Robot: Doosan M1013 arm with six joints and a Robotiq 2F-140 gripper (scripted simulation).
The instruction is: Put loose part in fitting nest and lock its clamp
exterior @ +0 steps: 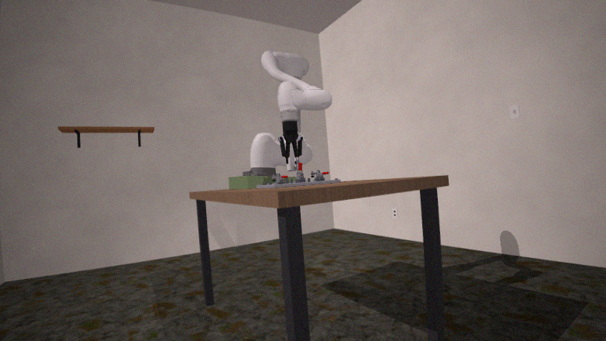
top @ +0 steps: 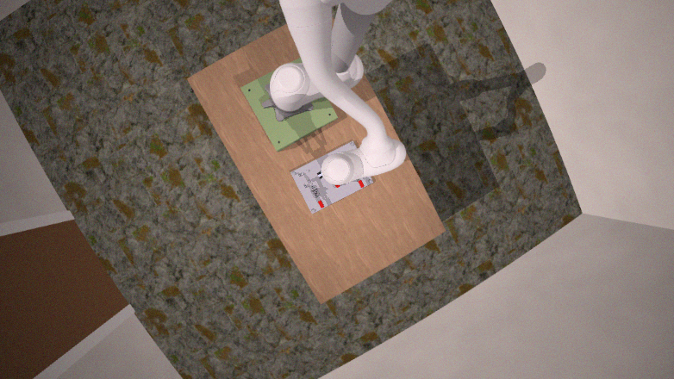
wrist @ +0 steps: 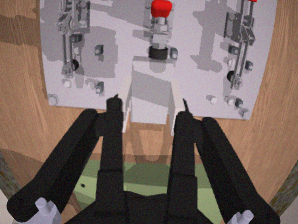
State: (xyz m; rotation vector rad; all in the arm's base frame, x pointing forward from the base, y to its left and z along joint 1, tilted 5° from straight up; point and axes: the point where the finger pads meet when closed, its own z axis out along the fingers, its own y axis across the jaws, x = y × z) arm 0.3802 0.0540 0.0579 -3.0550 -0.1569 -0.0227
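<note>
My gripper (exterior: 291,163) (wrist: 150,88) is shut on a light grey block (exterior: 290,167) (wrist: 150,107). The block hangs between the fingertips above the near edge of the grey fixture plate (top: 301,185) (wrist: 197,82). Three clamps stand on the plate. The middle clamp's red handle (exterior: 300,167) (wrist: 161,9) points upward, just ahead of the block. The left clamp (wrist: 67,30) and right clamp (wrist: 239,30) show in the wrist view; the outer red handles (exterior: 284,177) (exterior: 325,173) lie nearly level. The middle nest's pads are partly hidden by the block.
The fixture lies on the wooden table (top: 377,235) (exterior: 359,186). The green base block (top: 277,127) (exterior: 243,182), which carries the arm, is behind the fixture. Small posts and blocks (wrist: 99,50) stand around the clamps. The arm covers part of the plate in the top view.
</note>
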